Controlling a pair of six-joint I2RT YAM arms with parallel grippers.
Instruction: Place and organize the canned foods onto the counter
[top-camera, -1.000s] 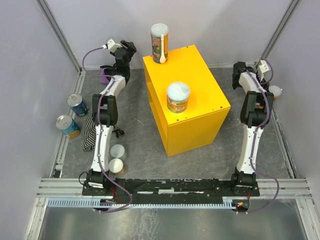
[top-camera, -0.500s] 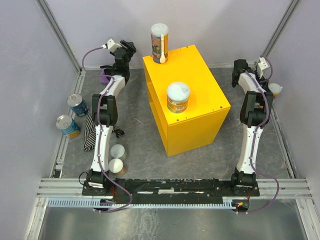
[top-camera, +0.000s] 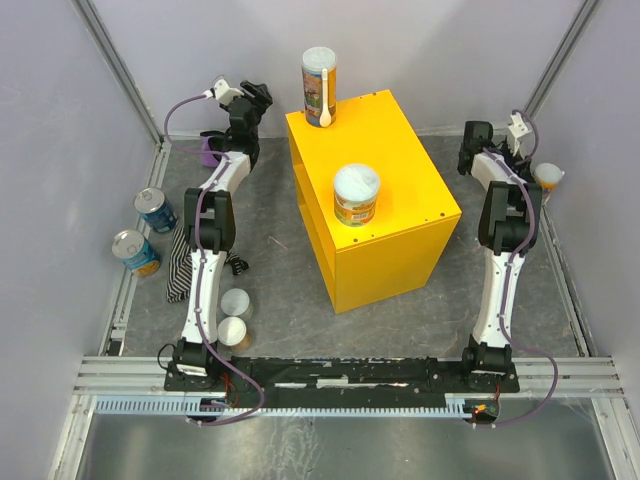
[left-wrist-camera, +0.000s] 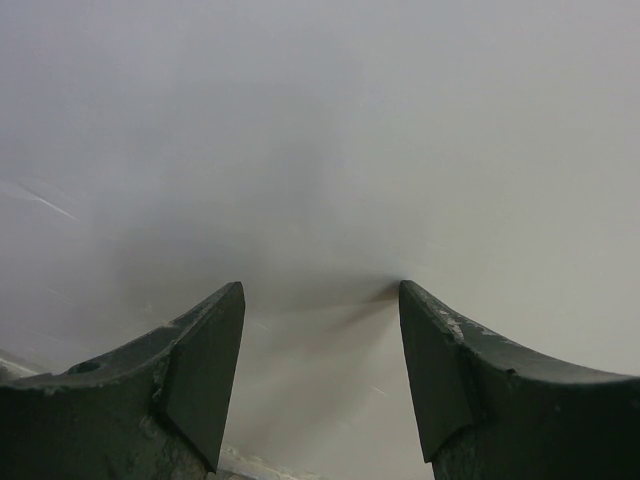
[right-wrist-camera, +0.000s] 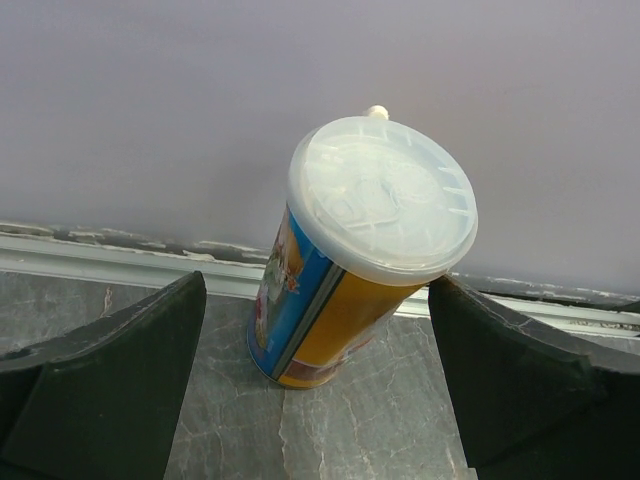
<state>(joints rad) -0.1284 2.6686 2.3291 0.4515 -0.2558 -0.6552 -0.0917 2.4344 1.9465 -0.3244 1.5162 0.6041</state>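
Note:
The yellow counter (top-camera: 390, 215) stands mid-table. On its top are a tall tube (top-camera: 319, 85) at the back corner and a short orange can with a pale lid (top-camera: 356, 195). Two blue tins (top-camera: 156, 210) (top-camera: 135, 252) stand at the far left. Two pale-lidded tubs (top-camera: 235, 303) (top-camera: 232, 331) sit by the left arm's base. Another pale-lidded can (right-wrist-camera: 350, 260) (top-camera: 548, 180) stands by the right wall. My right gripper (right-wrist-camera: 318, 280) is open, with that can ahead between its fingers, untouched. My left gripper (left-wrist-camera: 320, 290) is open and empty, facing bare wall.
A striped black-and-white cloth (top-camera: 180, 262) lies left of the left arm. A purple cup (top-camera: 209, 150) sits in the back left corner. A metal rail (right-wrist-camera: 120, 255) runs along the foot of the wall behind the right-hand can.
The right wrist has turned a little, its dark end shifting left, and more of the can by the right wall shows. The left arm has not moved.

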